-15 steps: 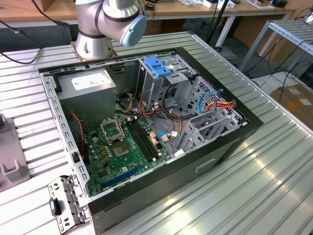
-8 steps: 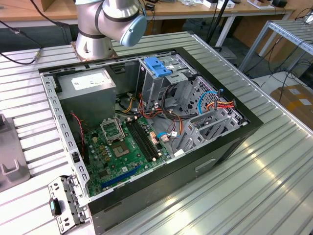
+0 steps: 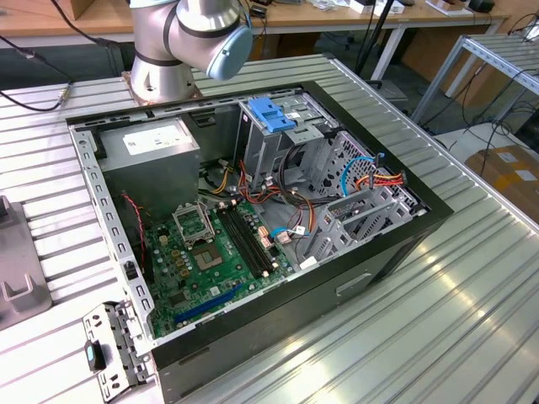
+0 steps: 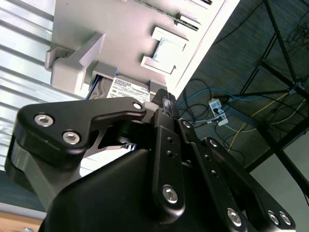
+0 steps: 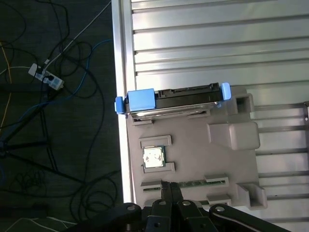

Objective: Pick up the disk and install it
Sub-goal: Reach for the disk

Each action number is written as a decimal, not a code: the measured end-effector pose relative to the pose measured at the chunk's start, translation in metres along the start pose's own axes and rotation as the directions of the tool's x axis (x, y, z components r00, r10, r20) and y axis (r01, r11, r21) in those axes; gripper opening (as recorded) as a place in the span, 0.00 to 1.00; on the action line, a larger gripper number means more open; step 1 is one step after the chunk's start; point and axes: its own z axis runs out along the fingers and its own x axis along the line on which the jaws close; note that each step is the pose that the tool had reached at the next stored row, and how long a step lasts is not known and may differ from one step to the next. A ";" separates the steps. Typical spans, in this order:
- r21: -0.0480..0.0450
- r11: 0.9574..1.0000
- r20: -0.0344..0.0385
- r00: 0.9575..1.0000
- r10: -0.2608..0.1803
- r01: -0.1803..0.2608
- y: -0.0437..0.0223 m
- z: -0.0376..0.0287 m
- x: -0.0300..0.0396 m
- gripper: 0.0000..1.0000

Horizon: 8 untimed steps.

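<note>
- The ribbed aluminium table [image 5: 217, 48] spreads out beneath and ahead of the pincer. In the exterior view it also carries the open black computer case [image 3: 370, 278], with its green board and grey drive cage exposed.
- The flat light-grey plastic holder tray [image 5: 193, 159] lies at the table's edge, directly under the pincer and reaching forward from it.
- The black two-fingered pincer [image 5: 170, 187] hangs over the near end of that tray. In both wrist views its fingers look drawn together, with no gap and nothing held between them.
- The disk [image 5: 186, 98], a grey-metal rectangular drive in a light-blue plastic carrier, stands on its long edge in a slot at the tray's far end. It is straight ahead of the fingertips and well apart from them, so nothing touches it.
- The disk's long axis runs crosswise to the line from the pincer to it. As far as I can judge, that axis is roughly parallel to the direction in which the two fingertips sit side by side.
- A thin green memory strip [image 5: 190, 182] lies in a slot just beside the fingertips.
- A small square silver processor chip [image 5: 153, 157] sits in a pocket between the pincer and the disk.
</note>
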 end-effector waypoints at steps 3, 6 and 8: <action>0.000 1.000 0.000 1.000 0.000 0.000 0.0000 0.0005 0.0000 0.10; 0.000 1.000 0.000 1.000 0.000 0.000 0.0000 0.0009 -0.0005 0.10; 0.000 1.000 0.000 1.000 0.000 0.000 0.0000 0.0008 -0.0007 0.10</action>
